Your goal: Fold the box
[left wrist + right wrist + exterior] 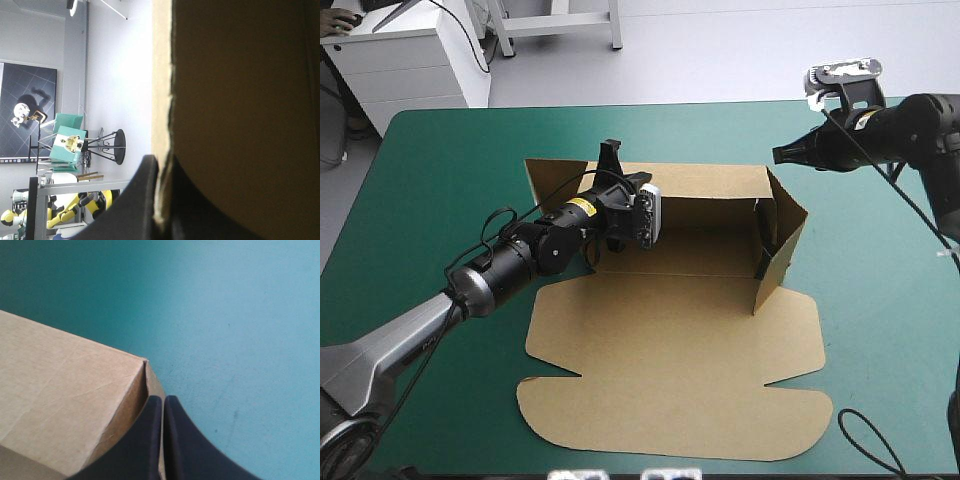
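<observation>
The brown box (670, 340) lies mid-table with its back wall (705, 182) and right wall (782, 240) raised and its lid flat toward the front edge. My left gripper (611, 160) is at the back wall, shut on the box. In the left wrist view a raw board edge (162, 100) runs between its black fingers (145, 200), and the box (240, 100) fills the right half. My right gripper (782, 154) hovers just beyond the back right corner, shut and empty. In the right wrist view that gripper (163, 399) points over the box corner (142, 362).
Teal-green cover (440, 170) lies bare on every side of the box, with wide strips at the left and right (225, 315). White furniture (410, 60) stands beyond the far left corner of the table.
</observation>
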### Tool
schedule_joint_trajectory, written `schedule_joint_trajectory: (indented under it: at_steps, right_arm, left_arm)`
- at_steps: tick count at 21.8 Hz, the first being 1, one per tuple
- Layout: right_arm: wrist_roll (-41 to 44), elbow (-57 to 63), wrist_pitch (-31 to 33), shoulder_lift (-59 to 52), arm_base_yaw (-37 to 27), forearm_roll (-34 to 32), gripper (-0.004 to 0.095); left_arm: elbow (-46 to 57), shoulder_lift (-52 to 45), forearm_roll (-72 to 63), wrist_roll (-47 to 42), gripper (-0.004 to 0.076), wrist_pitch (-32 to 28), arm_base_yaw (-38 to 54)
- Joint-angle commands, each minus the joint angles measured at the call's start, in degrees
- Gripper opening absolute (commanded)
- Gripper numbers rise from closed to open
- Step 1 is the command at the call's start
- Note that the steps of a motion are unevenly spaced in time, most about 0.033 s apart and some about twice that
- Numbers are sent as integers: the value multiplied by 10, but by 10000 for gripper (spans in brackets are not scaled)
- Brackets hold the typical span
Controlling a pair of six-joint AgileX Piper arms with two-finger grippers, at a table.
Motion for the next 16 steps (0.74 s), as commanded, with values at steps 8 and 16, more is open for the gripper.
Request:
schedule_joint_trajectory:
  at_steps: [8, 16]
  right_arm:
    - [31, -17, -54, 89, -5, 4, -15]
    - [27, -17, 18, 102, -5, -11, -16]
  left_arm:
    - [-17, -16, -10, -3, -8, -63, 0]
    - [-17, -16, -10, -3, -8, -67, 1]
